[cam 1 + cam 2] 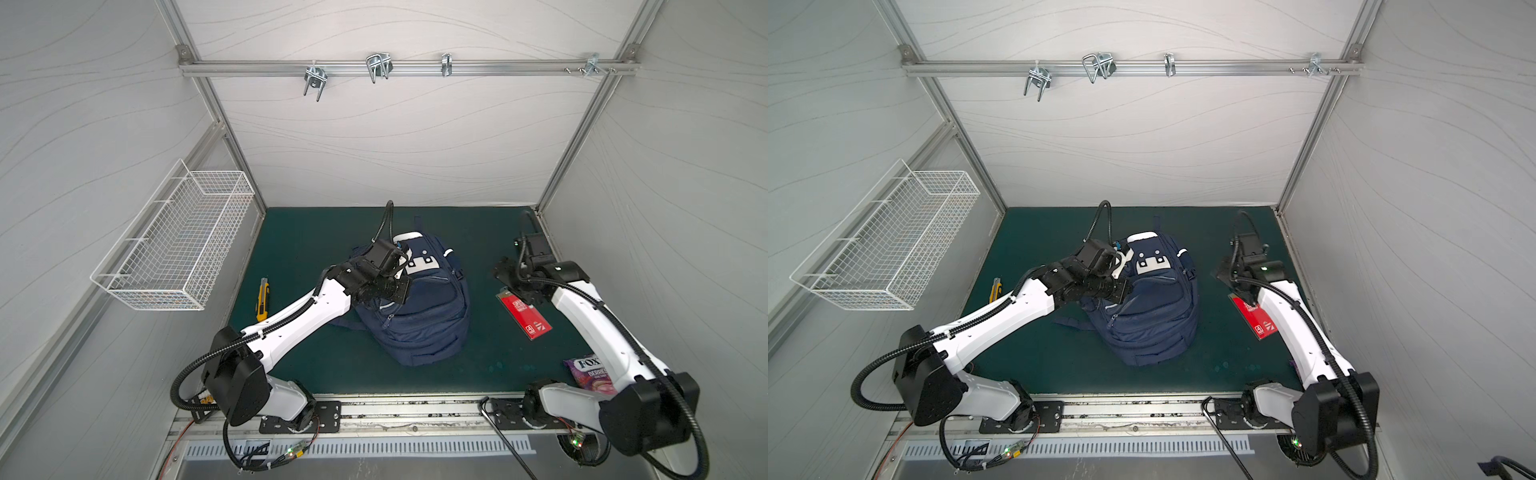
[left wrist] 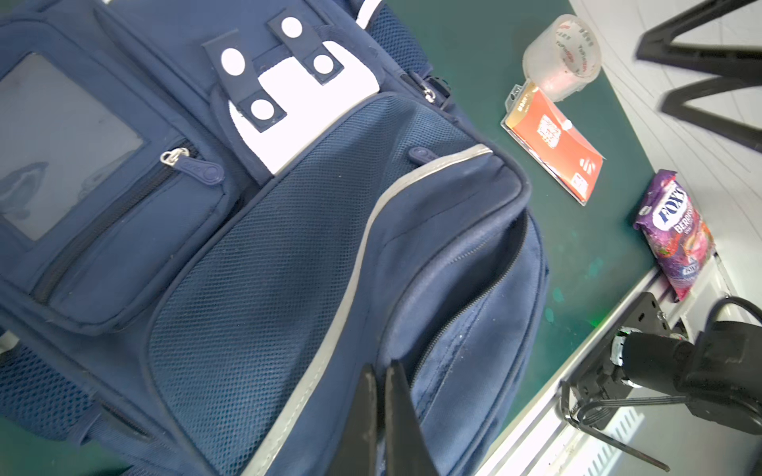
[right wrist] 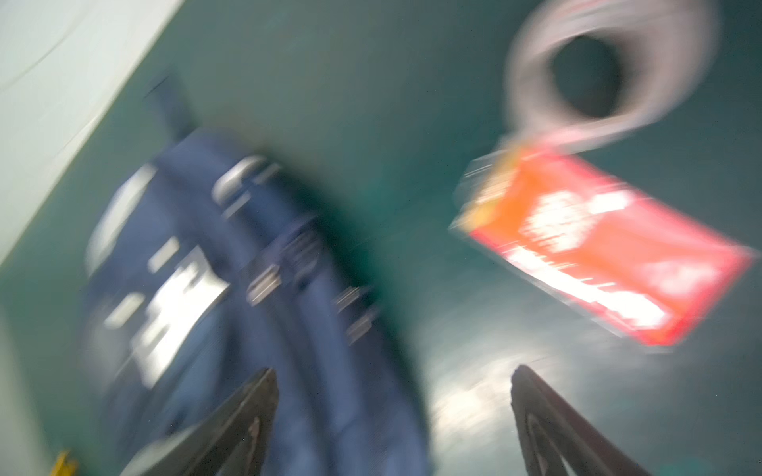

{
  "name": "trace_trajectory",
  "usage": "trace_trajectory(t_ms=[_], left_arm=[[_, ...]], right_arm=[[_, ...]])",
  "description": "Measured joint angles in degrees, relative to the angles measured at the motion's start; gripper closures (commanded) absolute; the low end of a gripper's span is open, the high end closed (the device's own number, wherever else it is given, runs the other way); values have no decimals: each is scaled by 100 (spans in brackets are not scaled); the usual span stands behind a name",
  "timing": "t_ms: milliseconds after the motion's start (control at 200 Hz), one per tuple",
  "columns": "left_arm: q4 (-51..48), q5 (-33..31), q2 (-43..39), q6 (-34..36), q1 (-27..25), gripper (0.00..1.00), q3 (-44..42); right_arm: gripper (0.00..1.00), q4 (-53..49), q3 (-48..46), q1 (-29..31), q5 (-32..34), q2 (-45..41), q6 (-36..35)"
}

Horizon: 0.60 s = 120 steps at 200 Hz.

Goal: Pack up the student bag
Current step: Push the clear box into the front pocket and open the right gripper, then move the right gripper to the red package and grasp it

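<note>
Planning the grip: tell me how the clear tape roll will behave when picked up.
The clear tape roll rests on a flat end on the green mat, so it probably won't roll unless tipped onto its rim. Its glossy wall looks smooth, so a grip might slip. It seems a stiff ring, unlikely to crush.

— What encloses the space?
— White wall panels (image 1: 395, 145) with faint wavy grey lines, framed by aluminium posts (image 1: 582, 137).
— Anything mounted?
— A rail (image 1: 415, 66) across the back wall carries metal hooks (image 1: 314, 81), and a white wire basket (image 1: 174, 245) hangs on the left wall. The floor is a dark green mat (image 1: 311, 232).
</note>
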Motion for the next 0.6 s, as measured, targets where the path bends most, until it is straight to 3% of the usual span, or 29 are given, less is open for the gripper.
trace_trajectory(t_ms=[185,355,470,600], left_arm=[[-9,57,-109,-120,247,100,-101],[-48,192,-144,-186,293,100,-101],[-48,251,-144,-238,304,100,-101],[-48,271,-144,-267,306,100,-101]], right_arm=[[6,175,-717,-1609,-13,278,-175],[6,809,-1121,-2636,-483,570,-345],[9,1187,-1165,-2885,-1036,1172,-603],[9,1502,-1139,-2581,-1521,1694,-909]])
